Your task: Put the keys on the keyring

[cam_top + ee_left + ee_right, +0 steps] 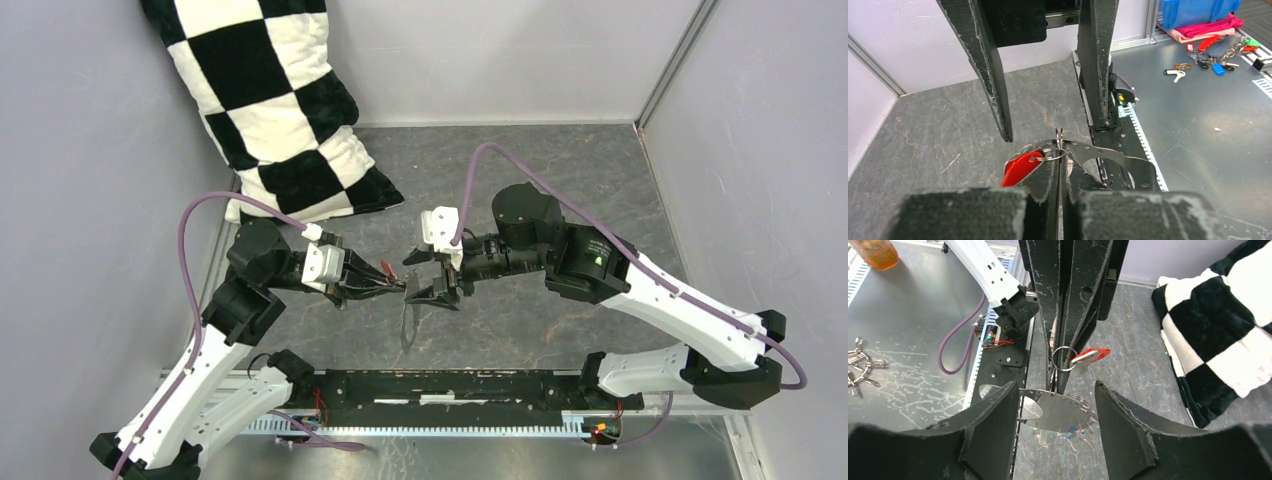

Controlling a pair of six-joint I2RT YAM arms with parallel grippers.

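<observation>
My left gripper (1060, 165) is shut on the keyring (1108, 152), a thin grey flat band that juts from its fingertips and hangs down in the top view (408, 325). A small wire ring (1064, 358) by the pinch carries the red key (1019, 169), which sticks out to one side (1090, 355). Bits of blue (1074, 433), probably the blue key, peek from under the band. My right gripper (1055, 385) faces the left gripper (397, 290) tip to tip. Its fingers (1128, 430) stand open on either side of the band, apart from it.
A black-and-white checkered pillow (280, 100) lies at the back left. A black rail (450, 385) runs along the near edge between the arm bases. Beyond the mat lie a bunch of spare keys (1213, 55), a blue bin (1198, 10) and loose rings (858, 365).
</observation>
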